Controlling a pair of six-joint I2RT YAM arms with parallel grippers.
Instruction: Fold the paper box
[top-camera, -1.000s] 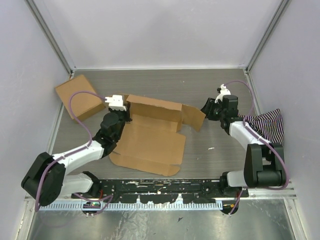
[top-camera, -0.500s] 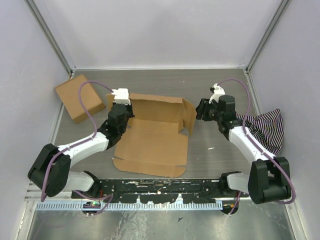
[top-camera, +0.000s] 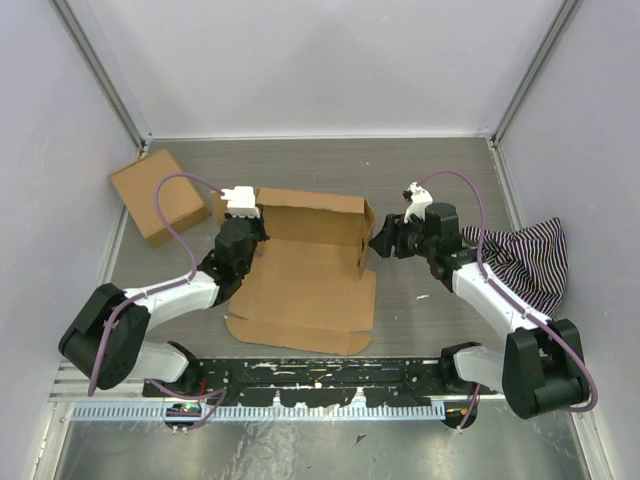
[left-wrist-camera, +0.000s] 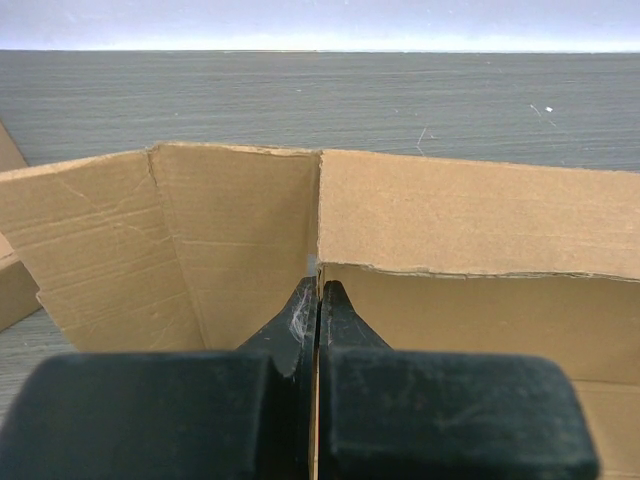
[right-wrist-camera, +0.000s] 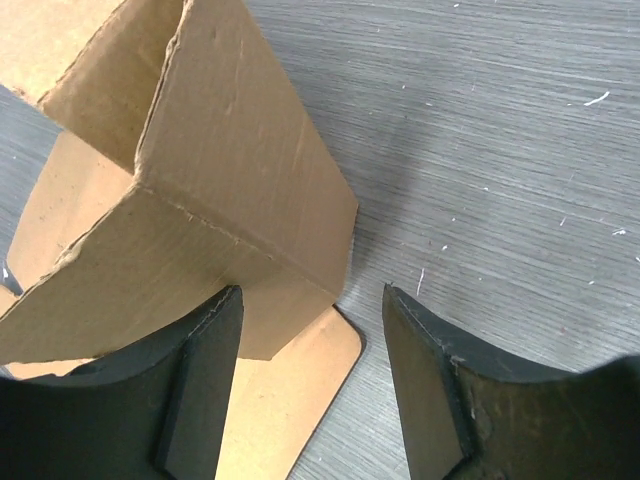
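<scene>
The paper box (top-camera: 305, 285) is a brown cardboard mailer lying in the middle of the table, its back wall and both side flaps raised. My left gripper (top-camera: 252, 228) is shut on the left side flap (left-wrist-camera: 230, 250), the card's edge pinched between its fingers (left-wrist-camera: 300, 320). My right gripper (top-camera: 383, 240) is open against the outside of the right side flap (right-wrist-camera: 230, 170), which stands upright. One right finger (right-wrist-camera: 195, 380) is in front of the flap, the other (right-wrist-camera: 430, 380) is over bare table.
A second squarish brown carton (top-camera: 158, 195) lies at the back left, close to the left wall. A striped cloth (top-camera: 525, 255) lies at the right edge. Grey walls close in the table on three sides.
The right gripper moved left and pushed the right side flap from splayed out to upright. The left gripper kept hold of the left flap.
</scene>
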